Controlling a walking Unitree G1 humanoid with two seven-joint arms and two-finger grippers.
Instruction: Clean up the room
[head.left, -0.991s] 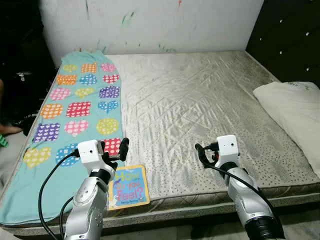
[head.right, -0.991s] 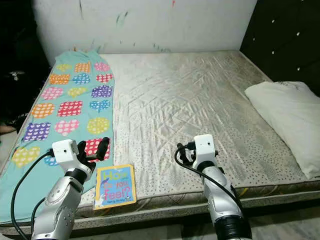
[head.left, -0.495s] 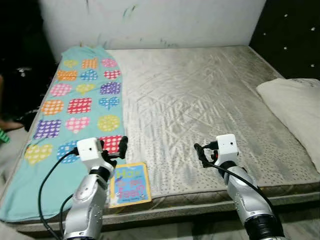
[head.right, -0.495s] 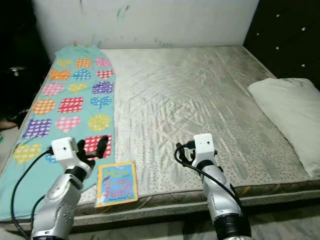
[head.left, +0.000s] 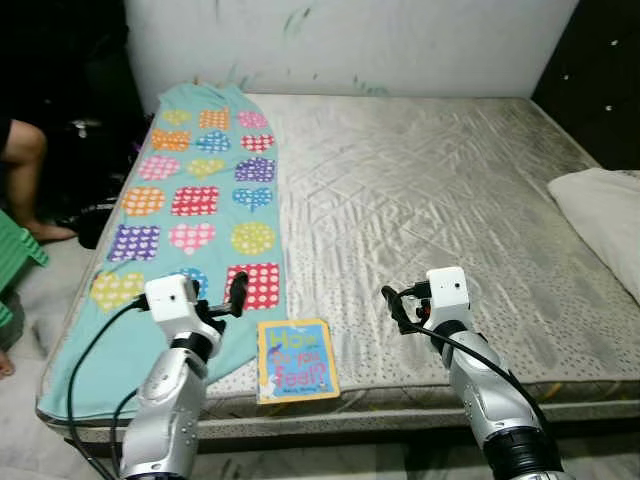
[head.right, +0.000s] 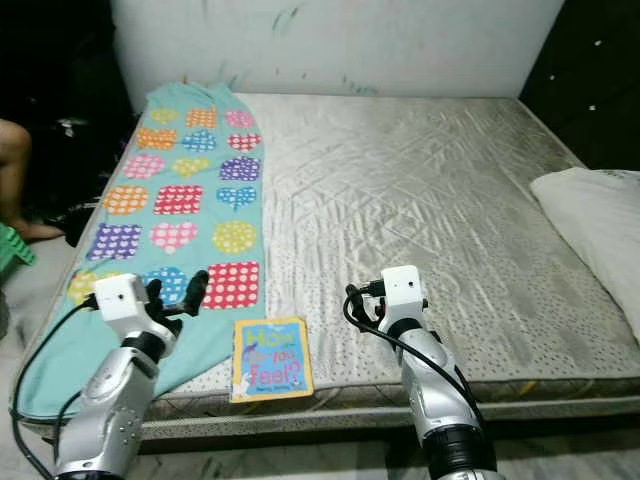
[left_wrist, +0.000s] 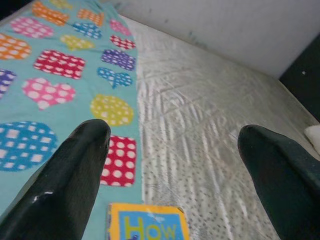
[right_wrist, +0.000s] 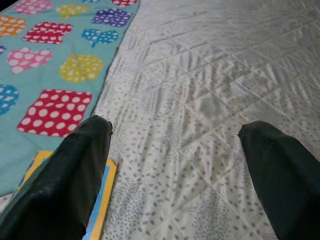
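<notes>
Item: children's book (head.left: 296, 359), lying flat at the near edge of the bare mattress (head.left: 440, 210), its left side just touching the hem of the teal heart-print blanket (head.left: 190, 210), its long axis running away from the robot toward the wall. Left gripper (head.left: 224, 301), fingers spread wide and holding nothing, is hovering just beyond and left of the book's far corner, making it the nearer arm. Right gripper (head.left: 398, 308), likewise spread and empty, is hanging further off to the book's right; a pillow (head.left: 610, 225) is sitting well apart at the right edge.
</notes>
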